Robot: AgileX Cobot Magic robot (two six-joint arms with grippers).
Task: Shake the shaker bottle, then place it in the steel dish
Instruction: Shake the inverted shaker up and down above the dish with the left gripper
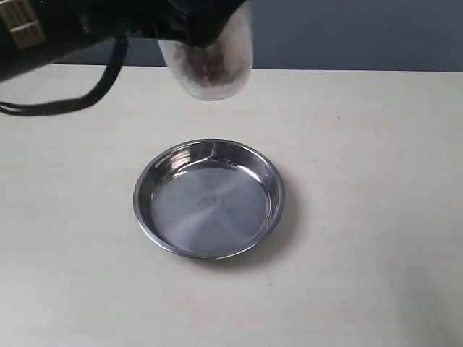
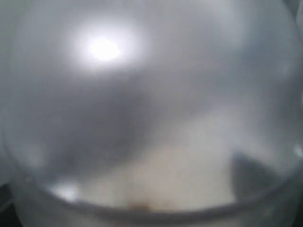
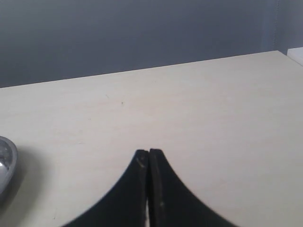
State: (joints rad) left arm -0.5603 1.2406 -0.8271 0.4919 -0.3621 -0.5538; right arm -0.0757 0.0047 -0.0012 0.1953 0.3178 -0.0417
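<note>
The frosted shaker bottle (image 1: 208,65) hangs in the air beyond the far rim of the steel dish (image 1: 210,199), brown grains showing through its lower part. My left gripper (image 1: 199,25) is shut on its upper part, at the top edge of the exterior view. In the left wrist view the blurred bottle (image 2: 151,113) fills the whole frame and hides the fingers. The dish lies empty on the table; its rim (image 3: 5,165) shows in the right wrist view. My right gripper (image 3: 149,152) is shut with nothing in it, low over the bare table to the dish's right.
The light wooden table (image 1: 376,217) stretches all round the dish. A dark grey wall (image 1: 362,32) runs behind its far edge. The left arm's black cable (image 1: 79,97) loops down over the table's far left.
</note>
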